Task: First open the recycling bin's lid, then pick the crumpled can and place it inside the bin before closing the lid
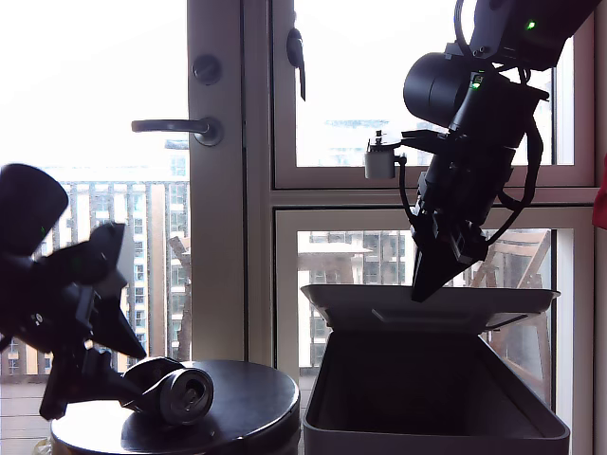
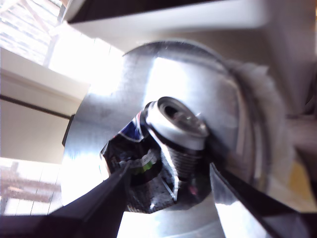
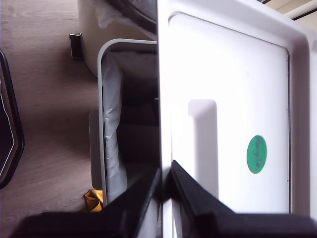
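Tool one, my first gripper (image 2: 168, 196), straddles the can (image 2: 163, 148) with fingers wide; my second gripper (image 3: 166, 181) pinches the raised lid (image 3: 233, 99) edge.

The exterior view sits low and level, facing the window, with the table (image 1: 237, 398) and recycling bin (image 1: 436, 431) close in front. The first wrist view looks closely down onto the table (image 2: 109, 114); the second looks closely down over the lid (image 3: 228, 99) and bin (image 3: 101, 124).
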